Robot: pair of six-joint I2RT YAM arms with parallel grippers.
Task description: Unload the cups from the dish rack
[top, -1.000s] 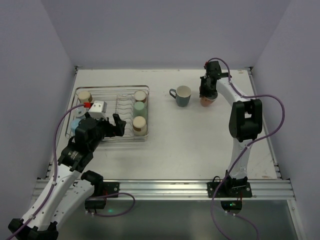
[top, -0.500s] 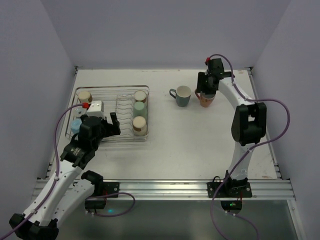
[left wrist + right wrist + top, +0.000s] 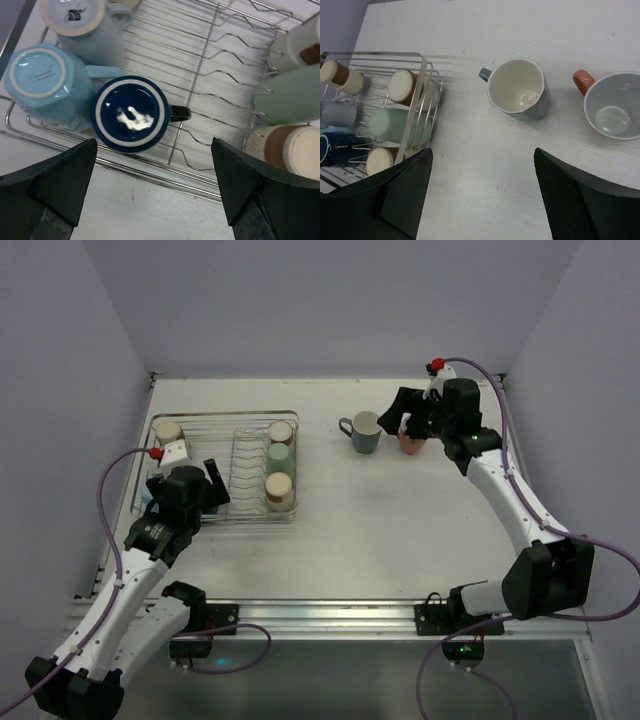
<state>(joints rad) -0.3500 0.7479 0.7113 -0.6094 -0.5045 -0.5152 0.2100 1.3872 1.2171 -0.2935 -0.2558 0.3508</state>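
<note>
1. The left gripper [image 3: 217, 486], jaws wide apart, hangs over the navy mug [image 3: 132, 112], which sits bottom-up in the dish rack [image 3: 215, 425], centre left of its wrist frame.
2. A light blue mug [image 3: 42, 80] lies just beside it.
3. The right gripper [image 3: 402, 420], jaws spread and empty, is above the upright grey-teal mug [image 3: 517, 89] and salmon mug [image 3: 612, 107].

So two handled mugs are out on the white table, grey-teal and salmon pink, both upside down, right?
Not upside down: the right wrist view shows the grey-teal handled mug and the salmon pink handled mug both upright, mouths open upward, out on the white table.
</note>
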